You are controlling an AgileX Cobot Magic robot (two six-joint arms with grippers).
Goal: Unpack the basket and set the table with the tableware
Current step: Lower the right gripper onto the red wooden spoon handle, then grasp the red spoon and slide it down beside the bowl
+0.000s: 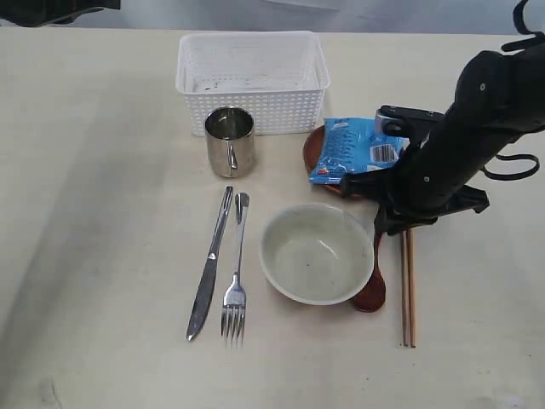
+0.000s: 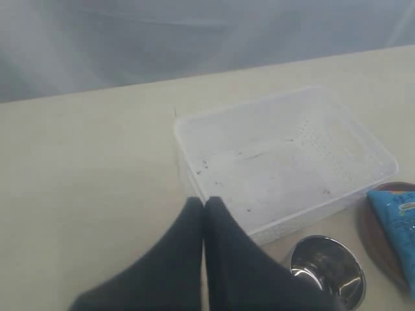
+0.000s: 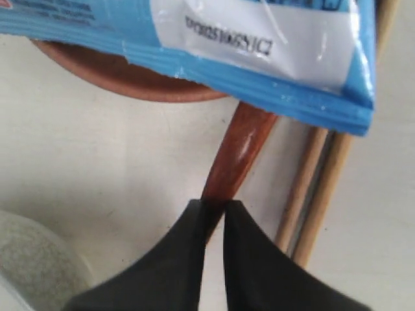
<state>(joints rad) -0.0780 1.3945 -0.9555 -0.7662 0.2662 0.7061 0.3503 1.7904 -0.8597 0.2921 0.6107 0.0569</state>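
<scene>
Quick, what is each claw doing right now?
Left gripper: closed, holding nothing.
Right gripper: closed on the spoon handle, it seems.

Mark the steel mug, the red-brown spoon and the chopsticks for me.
steel mug (image 1: 230, 153): exterior view, on its side wall.
red-brown spoon (image 3: 237, 152): right wrist view, on its handle.
chopsticks (image 1: 404, 290): exterior view, midway along one stick.

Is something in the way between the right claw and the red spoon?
No, nothing visible is. The right gripper has its fingertips on either side of the spoon handle. The blue snack bag only covers the handle's far end, and the chopsticks lie beside the handle, not across it.
</scene>
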